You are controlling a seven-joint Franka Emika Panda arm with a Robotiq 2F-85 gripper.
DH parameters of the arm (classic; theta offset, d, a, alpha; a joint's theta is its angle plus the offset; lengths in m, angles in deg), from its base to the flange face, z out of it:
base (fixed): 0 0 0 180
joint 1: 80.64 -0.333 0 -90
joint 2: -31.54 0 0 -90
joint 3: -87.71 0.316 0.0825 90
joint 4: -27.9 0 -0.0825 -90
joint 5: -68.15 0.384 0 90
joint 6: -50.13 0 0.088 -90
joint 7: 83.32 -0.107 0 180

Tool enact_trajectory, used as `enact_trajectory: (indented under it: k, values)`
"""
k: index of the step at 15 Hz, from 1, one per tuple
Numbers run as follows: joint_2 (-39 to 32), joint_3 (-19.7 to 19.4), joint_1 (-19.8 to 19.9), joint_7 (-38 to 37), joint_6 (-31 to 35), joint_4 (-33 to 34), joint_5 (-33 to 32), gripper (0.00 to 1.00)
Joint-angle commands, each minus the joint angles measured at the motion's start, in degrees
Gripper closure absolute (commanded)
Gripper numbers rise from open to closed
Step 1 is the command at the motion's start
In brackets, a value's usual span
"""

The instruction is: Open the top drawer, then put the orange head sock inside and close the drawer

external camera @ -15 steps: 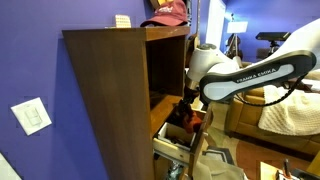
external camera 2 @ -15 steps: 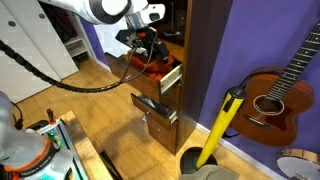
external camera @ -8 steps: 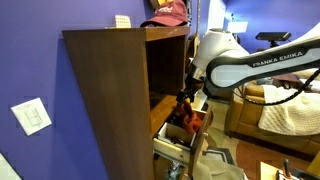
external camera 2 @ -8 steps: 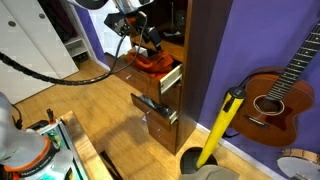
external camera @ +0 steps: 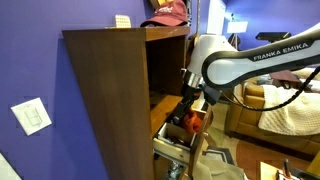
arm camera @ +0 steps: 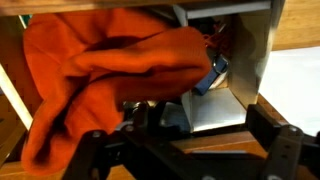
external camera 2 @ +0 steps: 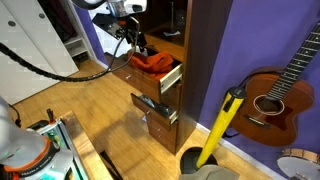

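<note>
The orange head sock (external camera 2: 152, 63) lies crumpled in the open top drawer (external camera 2: 172, 78) of the wooden cabinet (external camera: 105, 100). It fills the upper left of the wrist view (arm camera: 100, 70), and a bit of it shows in an exterior view (external camera: 190, 122). My gripper (external camera 2: 135, 42) hangs just above the drawer, open and empty. In the wrist view its two fingers (arm camera: 190, 150) stand wide apart below the sock, with nothing between them. It also shows in an exterior view (external camera: 190, 98).
A lower drawer (external camera 2: 155, 103) also stands open with dark items in it. A blue object (arm camera: 215, 72) lies in the top drawer beside the sock. A guitar (external camera 2: 275, 95) and a yellow pole (external camera 2: 222, 125) stand beside the cabinet. A red cap (external camera: 167, 12) sits on top.
My gripper drew back up and away. The sock still lies loose in the drawer.
</note>
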Motion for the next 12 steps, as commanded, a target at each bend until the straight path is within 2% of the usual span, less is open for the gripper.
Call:
enact_trajectory:
  k: [1, 2, 3, 5, 12]
  values:
    - [-1.2, -0.1, 0.9, 0.5, -2.9, -0.5, -1.6, 0.00]
    - [-1.3, 0.0, 1.6, -0.5, -3.1, -0.6, -3.1, 0.01]
    - [-1.4, -0.1, 2.1, -0.5, -3.3, -0.7, -3.8, 0.19]
    - [-1.9, -0.8, 2.8, 0.5, -3.1, -0.7, -4.3, 0.30]
    - [-4.9, -1.0, 5.6, -2.6, -0.5, -0.3, -9.9, 0.86]
